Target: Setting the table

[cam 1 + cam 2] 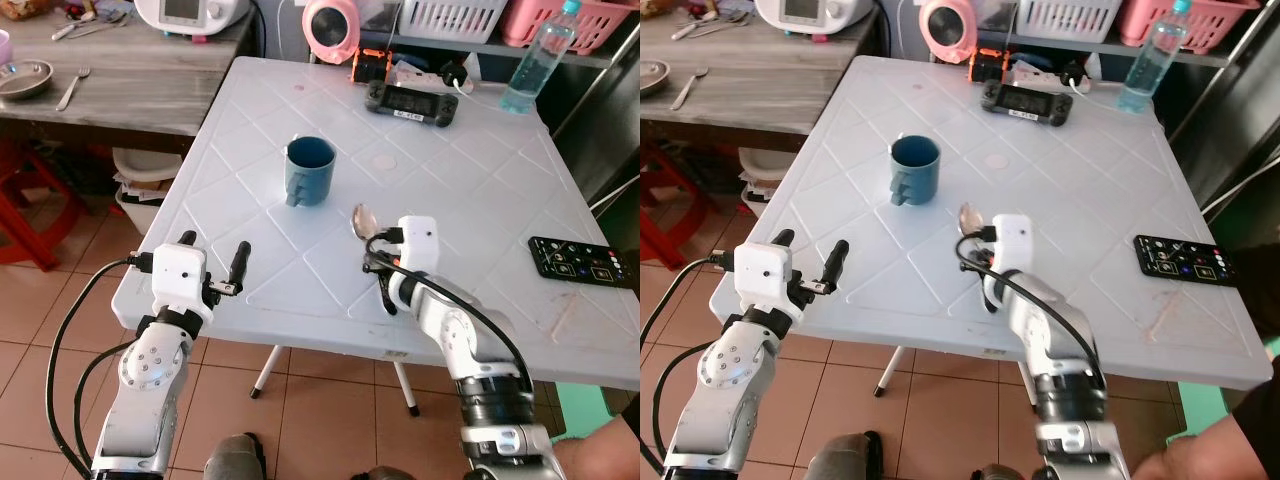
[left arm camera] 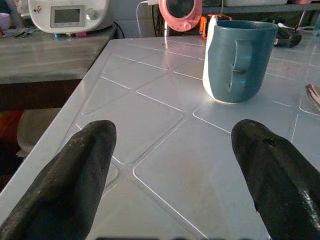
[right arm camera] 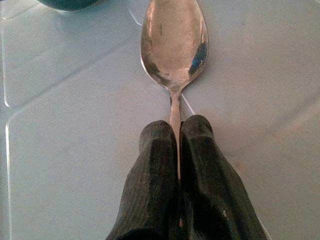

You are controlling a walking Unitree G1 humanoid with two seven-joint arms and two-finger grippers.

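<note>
Left gripper: my left gripper (image 1: 214,258) hangs at the near left edge of the white table (image 1: 480,180), fingers (image 2: 75,170) spread wide with nothing between them; they point across the tabletop toward the mug.
Side table: grey wooden table (image 1: 120,85) stands off to my left, apart from the white one; a metal bowl (image 1: 24,78) and a fork (image 1: 72,87) lie on it, a white appliance (image 1: 190,14) at its far end.
Mug: blue mug (image 1: 309,170) stands upright on the white table, left of centre, handle turned toward me; well ahead of my left gripper, clear of it.
Spoon: metal spoon (image 3: 174,47) lies just right of the mug and nearer to me, bowl end pointing away from me, near the mug but not touching it. Whether the bowl rests on the table surface I cannot tell.
Right gripper: my right gripper (image 3: 176,131) is closed tight on the spoon's thin handle, just behind the bowl; both fingers (image 3: 152,170) pressed together with the handle pinched between them.
Far edge: pink round gadget (image 1: 331,28) beyond the table's far edge, then an orange-and-black item (image 1: 368,66), then a dark handheld console (image 1: 412,102) lying flat.
Bottle: clear water bottle (image 1: 534,62) with a teal cap stands upright at the far right corner.
Remote: black remote (image 1: 582,261) lies flat near the right edge, well apart from my right gripper.
Baskets: white basket (image 1: 455,18) and pink basket (image 1: 560,22) sit on a shelf behind the table.
</note>
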